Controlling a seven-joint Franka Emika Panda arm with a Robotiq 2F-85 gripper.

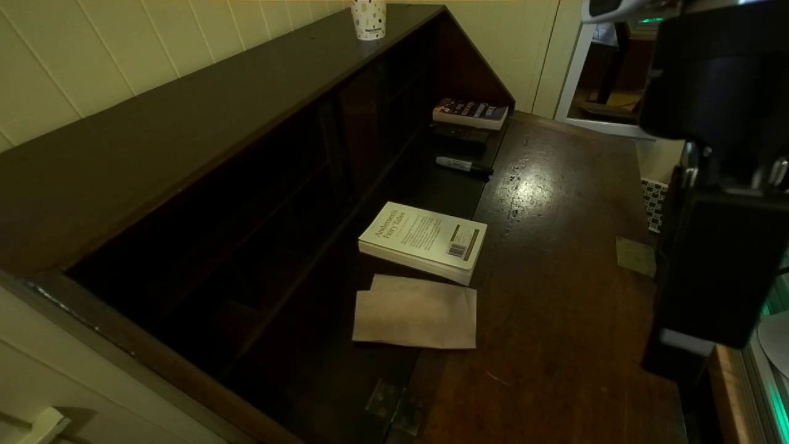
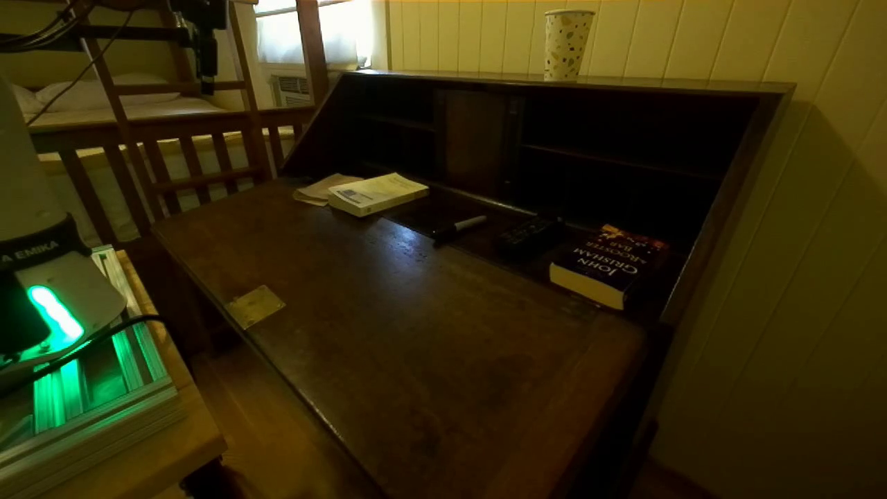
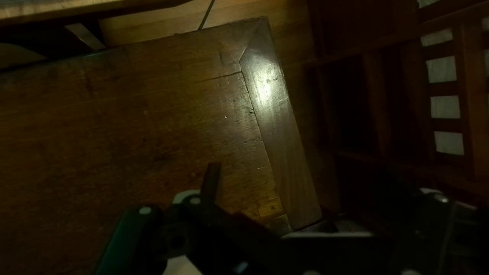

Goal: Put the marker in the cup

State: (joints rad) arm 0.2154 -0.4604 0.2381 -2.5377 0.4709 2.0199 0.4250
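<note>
The marker (image 1: 463, 166) is a short pen with a light grey barrel and black cap. It lies on the desk between the white book and a dark remote-like object; it also shows in an exterior view (image 2: 459, 227). The cup (image 1: 370, 23) is white with speckles and stands upright on the desk's top shelf, also seen in an exterior view (image 2: 567, 47). My gripper (image 3: 303, 177) is open and empty above the desk's front end, away from marker and cup. It hangs at the edge of both exterior views (image 1: 678, 361) (image 2: 206, 80). Its right finger is very dark.
A white book (image 1: 425, 240) and folded papers (image 1: 416, 314) lie on the desk (image 1: 555, 320). A dark remote-like object (image 2: 530, 234) and a thick paperback (image 2: 606, 267) lie past the marker. The desk's cubbyhole back rises below the cup's shelf (image 1: 185, 123). A bunk-bed ladder (image 2: 125, 118) stands beside it.
</note>
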